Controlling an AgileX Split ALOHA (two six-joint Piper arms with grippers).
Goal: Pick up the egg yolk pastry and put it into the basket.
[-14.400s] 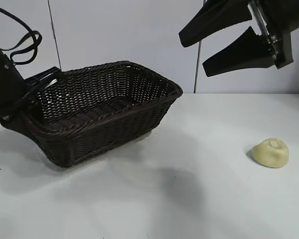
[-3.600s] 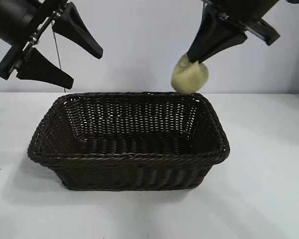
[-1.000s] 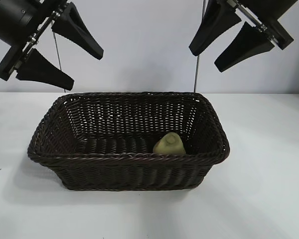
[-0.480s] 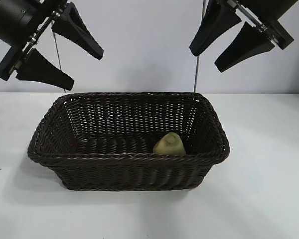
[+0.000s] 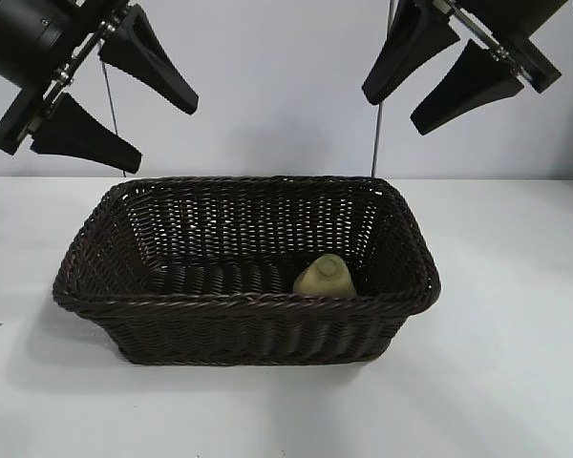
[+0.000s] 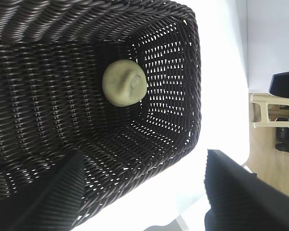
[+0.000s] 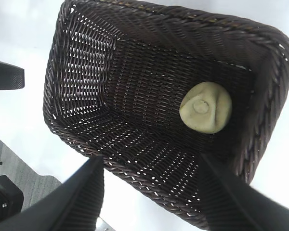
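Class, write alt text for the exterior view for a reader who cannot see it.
A pale yellow egg yolk pastry lies inside a dark wicker basket on a white table, near its right end. Above it hang the left tool and right tool, both open and empty.

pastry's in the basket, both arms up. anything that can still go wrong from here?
Little left.
1. The egg yolk pastry lies tilted near the basket's right end wall; a nudge to the basket would likely roll it.
2. The left gripper and right gripper hang open above the basket's ends; a low retreat path could clip the rim.
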